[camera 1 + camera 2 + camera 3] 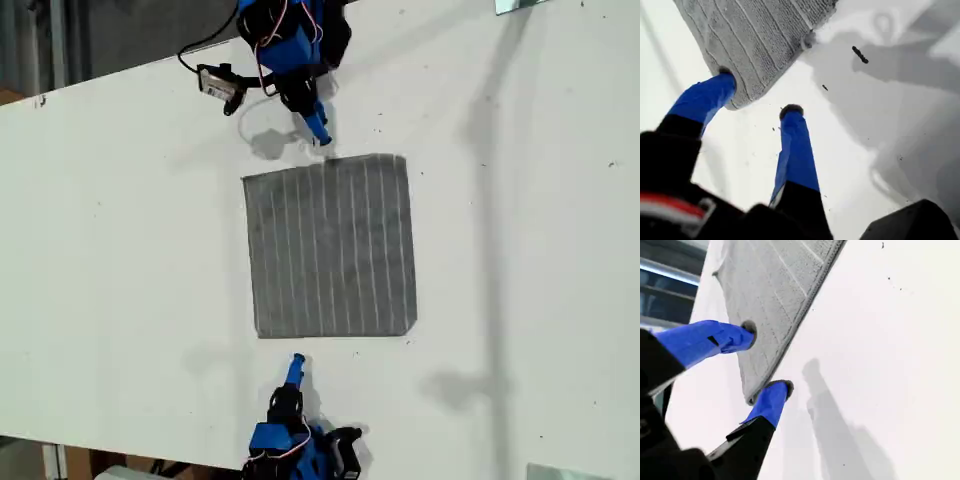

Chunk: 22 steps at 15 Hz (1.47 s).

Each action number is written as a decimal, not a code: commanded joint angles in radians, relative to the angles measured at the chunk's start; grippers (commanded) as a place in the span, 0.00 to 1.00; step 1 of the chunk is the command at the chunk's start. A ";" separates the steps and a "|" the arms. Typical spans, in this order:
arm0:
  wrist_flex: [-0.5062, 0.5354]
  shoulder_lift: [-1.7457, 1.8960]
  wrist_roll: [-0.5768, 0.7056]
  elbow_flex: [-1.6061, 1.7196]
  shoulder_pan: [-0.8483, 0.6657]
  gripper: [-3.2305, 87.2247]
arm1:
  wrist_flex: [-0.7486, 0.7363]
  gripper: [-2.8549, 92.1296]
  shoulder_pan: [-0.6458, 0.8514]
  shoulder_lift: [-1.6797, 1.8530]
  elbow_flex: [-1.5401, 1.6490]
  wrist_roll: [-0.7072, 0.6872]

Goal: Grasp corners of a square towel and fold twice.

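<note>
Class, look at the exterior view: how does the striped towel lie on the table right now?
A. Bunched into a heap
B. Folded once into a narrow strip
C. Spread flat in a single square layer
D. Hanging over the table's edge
C: the towel lies spread flat as one square on the white table, with all four of its corners showing.

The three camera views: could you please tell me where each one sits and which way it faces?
Exterior view: overhead, looking down on the white table, the flat towel and both blue arms, one at its top edge, one at its bottom.
First wrist view: rides my first gripper, looking along its open jaws at a towel corner.
Second wrist view: rides my second gripper, jaws open around a towel corner.
All three share the striped towel and table.
</note>
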 commanded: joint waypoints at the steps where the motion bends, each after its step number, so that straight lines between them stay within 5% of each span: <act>1: 0.020 0.009 -0.262 -0.031 -0.304 0.24 | 0.005 0.24 0.407 0.002 -0.020 -0.040; 7: 0.020 0.009 -0.247 -0.032 -0.290 0.26 | -0.006 0.27 0.413 0.002 -0.023 -0.077; 8: 0.021 0.009 -0.291 -0.078 -0.238 0.27 | -0.091 0.30 0.416 -0.017 -0.086 -0.235; 10: -0.060 -0.201 -0.391 -0.304 0.011 0.27 | -0.029 0.31 0.270 -0.495 -0.534 -0.264; 13: -0.328 -1.054 -0.672 -0.477 0.431 0.28 | -0.195 0.34 -0.170 -1.325 -0.726 -0.032; 16: -0.517 -1.359 -0.836 -0.523 0.603 0.28 | -0.400 0.35 -0.477 -1.549 -0.784 0.206; 19: -0.591 -1.405 -0.841 -0.529 0.620 0.28 | -0.568 0.35 -0.541 -1.697 -0.808 0.247; 22: -0.621 -1.460 -0.845 -0.548 0.635 0.28 | -0.526 0.35 -0.506 -1.862 -0.991 0.166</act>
